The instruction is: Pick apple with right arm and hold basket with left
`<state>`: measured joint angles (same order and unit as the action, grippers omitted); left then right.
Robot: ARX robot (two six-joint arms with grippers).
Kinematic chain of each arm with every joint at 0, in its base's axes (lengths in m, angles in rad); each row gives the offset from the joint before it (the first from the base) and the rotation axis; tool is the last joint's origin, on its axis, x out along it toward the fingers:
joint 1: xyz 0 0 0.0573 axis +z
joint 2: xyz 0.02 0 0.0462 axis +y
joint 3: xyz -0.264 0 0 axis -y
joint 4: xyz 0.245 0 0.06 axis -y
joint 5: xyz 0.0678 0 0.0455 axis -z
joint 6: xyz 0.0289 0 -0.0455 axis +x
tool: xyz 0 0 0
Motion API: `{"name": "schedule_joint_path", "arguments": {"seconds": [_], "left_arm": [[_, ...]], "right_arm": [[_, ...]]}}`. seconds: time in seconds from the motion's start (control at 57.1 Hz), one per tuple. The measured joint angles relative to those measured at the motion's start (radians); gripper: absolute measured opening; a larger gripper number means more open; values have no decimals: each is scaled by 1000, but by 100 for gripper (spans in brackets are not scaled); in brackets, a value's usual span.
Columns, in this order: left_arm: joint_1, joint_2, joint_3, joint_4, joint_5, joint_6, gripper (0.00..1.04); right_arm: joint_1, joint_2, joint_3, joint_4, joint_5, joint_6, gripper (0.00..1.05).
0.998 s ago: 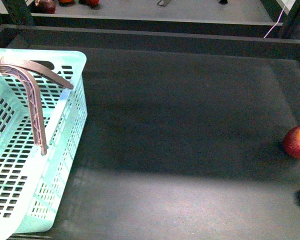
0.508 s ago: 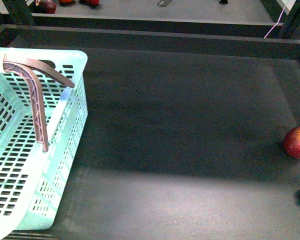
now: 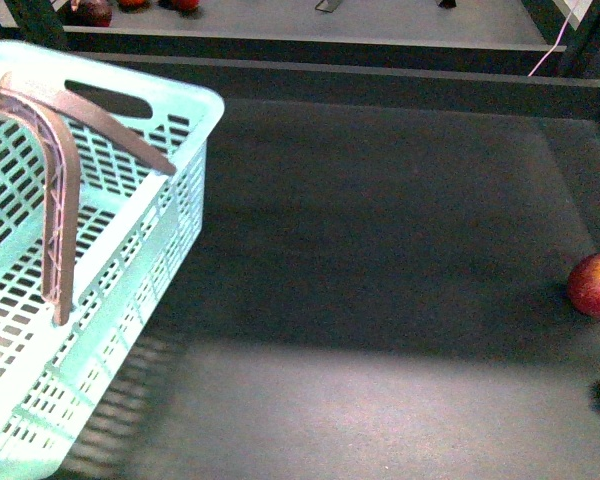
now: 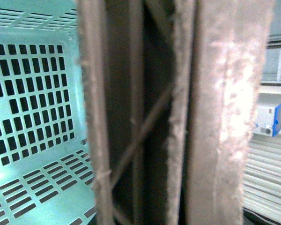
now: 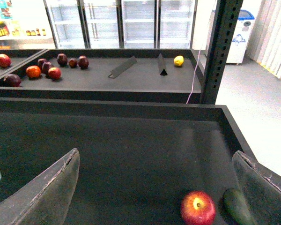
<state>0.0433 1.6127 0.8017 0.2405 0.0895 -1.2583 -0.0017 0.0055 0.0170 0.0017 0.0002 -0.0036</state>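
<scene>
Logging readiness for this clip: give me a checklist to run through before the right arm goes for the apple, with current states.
1. Right gripper open: ok, fingers wide apart.
2. Apple in view, nothing on top of it: ok.
3. Apple centred between the fingers: not ok, it sits near one finger.
4. Room around the apple: not ok, a green fruit lies close beside it.
5. Left gripper holding the basket by its handle: ok; the handle fills the left wrist view.
</scene>
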Motion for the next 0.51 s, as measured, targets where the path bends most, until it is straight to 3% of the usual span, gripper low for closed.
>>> {"name": "schedule_joint_path", "arguments": {"seconds": [0.28,0.508], "left_arm": [[-235,-182,35,-103,-2,-10,14],[-510,-184,162,-222,-41,29,14]], "right_arm": [[0,0,0,0,0,0,96],[0,0,0,0,0,0,96]]}}
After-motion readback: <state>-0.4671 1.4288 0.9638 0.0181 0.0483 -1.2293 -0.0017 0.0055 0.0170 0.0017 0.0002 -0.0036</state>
